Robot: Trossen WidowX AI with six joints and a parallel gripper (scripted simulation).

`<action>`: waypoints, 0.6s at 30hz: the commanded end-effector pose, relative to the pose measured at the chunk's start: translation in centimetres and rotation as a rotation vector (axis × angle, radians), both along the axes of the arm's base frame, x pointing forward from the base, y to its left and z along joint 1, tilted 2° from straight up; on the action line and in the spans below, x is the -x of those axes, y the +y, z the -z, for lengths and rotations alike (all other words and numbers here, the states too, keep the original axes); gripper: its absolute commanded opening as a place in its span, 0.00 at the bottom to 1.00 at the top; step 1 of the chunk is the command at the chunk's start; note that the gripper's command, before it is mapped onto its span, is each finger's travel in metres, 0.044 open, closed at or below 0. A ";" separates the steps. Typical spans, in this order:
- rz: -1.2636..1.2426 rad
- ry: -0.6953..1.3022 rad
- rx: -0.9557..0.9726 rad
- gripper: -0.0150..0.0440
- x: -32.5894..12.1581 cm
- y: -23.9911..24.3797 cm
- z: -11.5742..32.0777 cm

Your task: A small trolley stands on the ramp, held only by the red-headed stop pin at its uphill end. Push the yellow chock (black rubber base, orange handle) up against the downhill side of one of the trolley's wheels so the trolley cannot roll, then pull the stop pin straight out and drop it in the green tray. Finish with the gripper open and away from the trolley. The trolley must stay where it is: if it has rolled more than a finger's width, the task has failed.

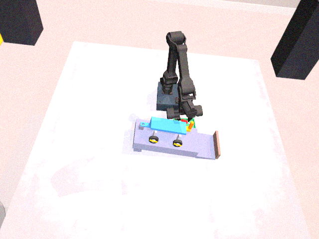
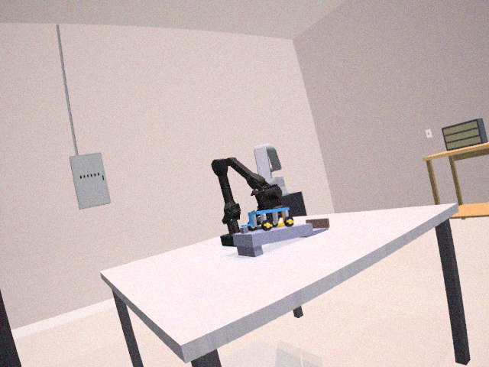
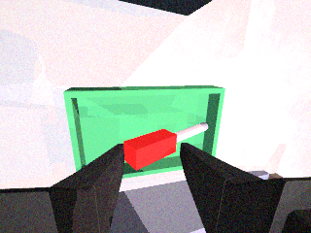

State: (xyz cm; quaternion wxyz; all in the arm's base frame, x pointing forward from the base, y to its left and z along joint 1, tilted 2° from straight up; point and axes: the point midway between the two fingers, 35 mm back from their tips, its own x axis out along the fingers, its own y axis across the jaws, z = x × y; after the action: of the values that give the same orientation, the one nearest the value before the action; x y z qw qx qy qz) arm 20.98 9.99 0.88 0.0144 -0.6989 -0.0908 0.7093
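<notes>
My gripper [image 1: 184, 119] [image 3: 153, 149] is open above the green tray [image 1: 195, 123] [image 3: 107, 121]. The stop pin [image 1: 184, 121] [image 3: 150, 149] is loose at the tray, its red head seen between the spread fingers and touching neither clearly; its pale shank points toward the tray's right wall in the wrist view. The blue trolley [image 1: 167, 125] [image 2: 268, 211] stands on the ramp [image 1: 197, 140] [image 2: 276, 237]. The yellow chock [image 1: 188, 129] [image 2: 281, 224] with orange handle sits at the trolley's downhill end, on the arm's side. The trolley deck hides its contact with the far wheel.
A brown end board [image 1: 217, 144] [image 2: 318, 222] stands at the ramp's low end. A grey block [image 1: 141, 126] is at the uphill end under the trolley's blue tongue [image 1: 145, 124]. The tray lies beside the ramp, close to the arm's base [image 1: 167, 100].
</notes>
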 end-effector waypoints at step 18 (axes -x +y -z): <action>0.000 -0.002 0.000 0.80 -0.1 -0.5 0.5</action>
State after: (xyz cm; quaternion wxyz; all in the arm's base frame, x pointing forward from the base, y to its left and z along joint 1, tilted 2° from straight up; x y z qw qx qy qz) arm 21.03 9.43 0.37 0.0143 -0.6994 -0.0909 0.7087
